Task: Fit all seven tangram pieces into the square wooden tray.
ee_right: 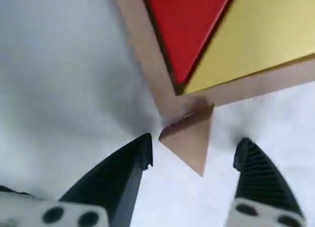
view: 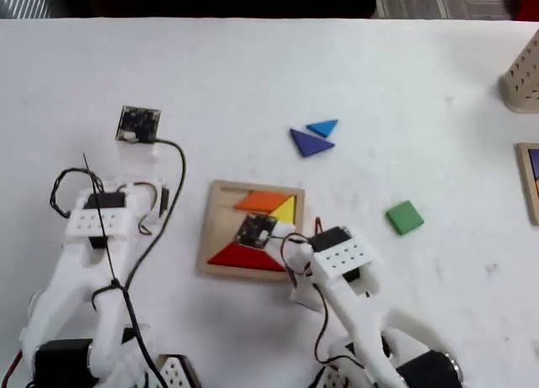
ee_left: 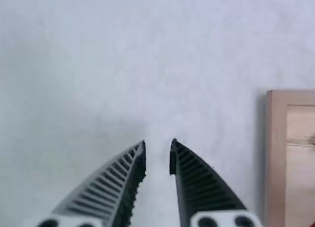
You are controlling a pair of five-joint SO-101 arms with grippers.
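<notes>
The right gripper [ee_right: 194,147] hangs with its jaws spread wide. Between them is a small brownish triangle at one corner of the square wooden tray [view: 210,236], the corner where the flat red triangle [view: 244,255] and the flat yellow triangle [view: 288,209] meet. The fingertips flank that corner, and no contact can be made out. A flat orange parallelogram [view: 263,201] lies along the tray's far edge. Three other pieces lie outside the tray on the white table [view: 253,85]. A green square block [view: 404,217] sits off the tray's side nearest the right arm. A small light-blue triangle [view: 322,128] and a larger dark-blue triangle [view: 310,142] lie close together, well beyond the tray's far edge. The left gripper [ee_left: 158,147] hangs over bare table off the tray's other side, its jaws a narrow slit apart and holding nothing. The next step is probably to close on the small brownish triangle and place it in the tray. The right gripper should rise clear of the tray before carrying it over, so that a fingertip does not catch the corner and shift the seated pieces. It should then lower the triangle level into its gap. The right arm's wrist and circuit board [view: 255,230] cover the middle of the tray, so what lies there cannot be told. All seven pieces can be counted. Well off the tray's right-arm side, a second wooden frame [view: 527,186] is cut off at the edge.
</notes>
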